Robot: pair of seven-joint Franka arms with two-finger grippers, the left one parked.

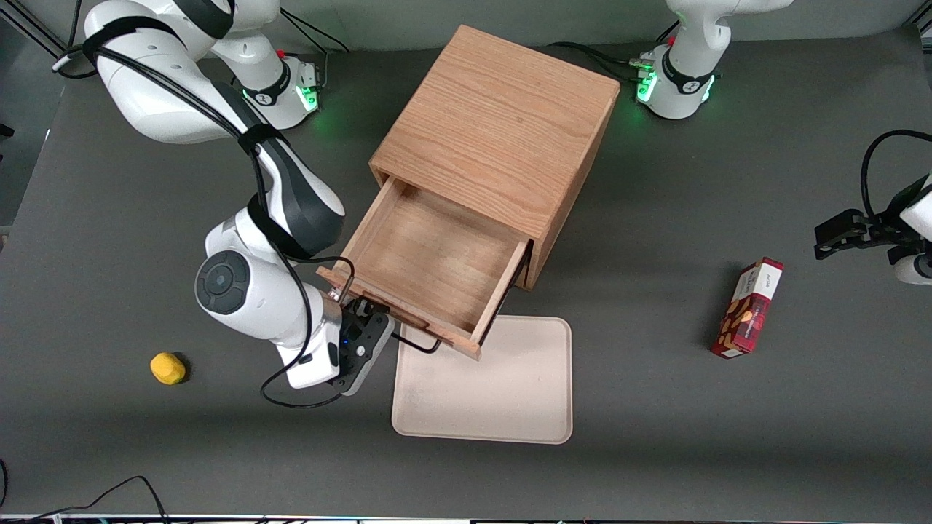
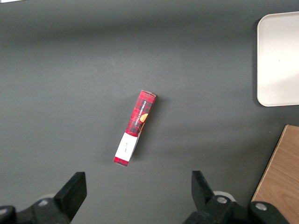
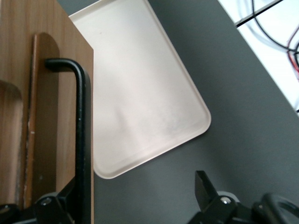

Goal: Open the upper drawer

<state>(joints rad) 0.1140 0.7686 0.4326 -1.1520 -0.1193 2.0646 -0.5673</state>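
Upper drawer, a shallow light oak box, stands pulled well out of the light oak cabinet, its front hanging over the cream rectangular tray on the dark grey table. Its thin black wire handle runs lengthwise along the front, passing beside one finger of the right arm's gripper, whose jaws stand spread wide, gripping nothing. Any further pull would run straight away from the cabinet.
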